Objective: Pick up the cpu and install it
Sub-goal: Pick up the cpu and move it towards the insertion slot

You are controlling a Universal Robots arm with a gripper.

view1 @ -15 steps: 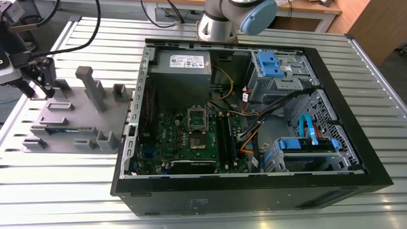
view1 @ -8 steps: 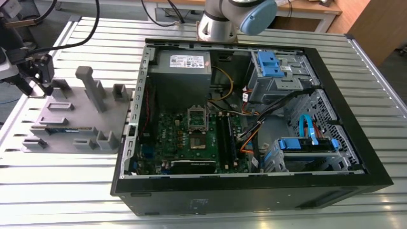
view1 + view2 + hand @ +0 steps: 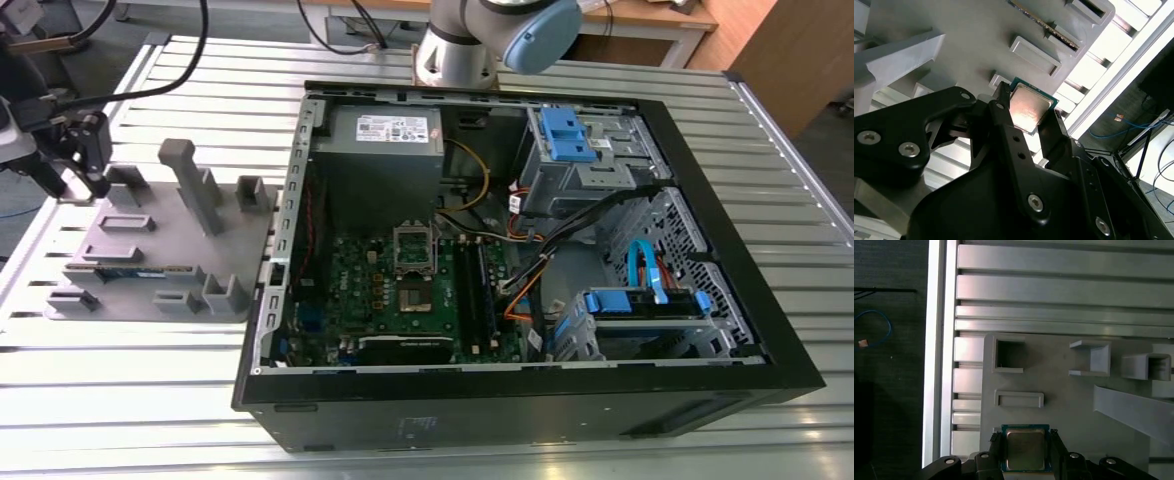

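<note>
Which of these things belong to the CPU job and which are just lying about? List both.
Job: cpu, held between the gripper fingers; computer case; motherboard.
Lying about: grey holder; memory stick; power supply.

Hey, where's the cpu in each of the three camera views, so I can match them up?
Exterior view: the cpu is too small to make out; the gripper stands over the grey holder block at the exterior view's left.
Second wrist view: the cpu sits between the gripper's fingers, silvery top facing the camera.
First wrist view: the cpu sits between the same fingers, over the block.
Shared landmark: the grey holder block with its rectangular pockets.
</note>
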